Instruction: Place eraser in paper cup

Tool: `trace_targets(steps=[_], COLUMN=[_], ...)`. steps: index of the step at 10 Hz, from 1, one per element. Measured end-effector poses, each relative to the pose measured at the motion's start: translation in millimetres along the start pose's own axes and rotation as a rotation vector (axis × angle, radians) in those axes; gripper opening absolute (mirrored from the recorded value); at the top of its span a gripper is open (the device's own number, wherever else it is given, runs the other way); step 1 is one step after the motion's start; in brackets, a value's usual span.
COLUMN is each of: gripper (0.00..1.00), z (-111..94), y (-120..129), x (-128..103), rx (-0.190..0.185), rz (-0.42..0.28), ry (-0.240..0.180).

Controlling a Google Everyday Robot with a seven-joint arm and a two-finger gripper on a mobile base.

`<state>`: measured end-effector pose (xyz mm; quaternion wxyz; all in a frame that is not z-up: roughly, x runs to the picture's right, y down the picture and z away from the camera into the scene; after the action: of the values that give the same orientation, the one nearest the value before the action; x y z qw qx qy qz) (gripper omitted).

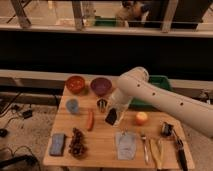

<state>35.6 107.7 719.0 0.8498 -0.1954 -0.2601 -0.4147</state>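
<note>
The eraser is a dark flat block, hanging tilted well above the wooden table, between the orange carrot and the orange fruit. My gripper is at the end of the white arm, which reaches in from the right. It is shut on the eraser's top end. The paper cup does not show; the arm covers part of the table's back right.
A red bowl and a purple bowl stand at the back. A light blue cup and a small dark metal cup stand left of the gripper. In front lie a blue-grey sponge, a pale cloth and utensils.
</note>
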Motion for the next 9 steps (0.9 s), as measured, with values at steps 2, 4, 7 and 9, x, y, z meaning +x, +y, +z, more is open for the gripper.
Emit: trace_targets(steps=[2, 4, 7, 9], gripper=[0.06, 0.06, 0.06, 0.06], z=[0.9, 0.9, 0.9, 1.1], y=[-3.4, -2.9, -2.9, -3.5], x=[0.0, 0.3, 0.3, 0.0], rx=[-0.001, -0.001, -0.001, -0.002], rz=[0.003, 0.004, 0.004, 0.003], ry=[0.002, 0.002, 0.002, 0.002])
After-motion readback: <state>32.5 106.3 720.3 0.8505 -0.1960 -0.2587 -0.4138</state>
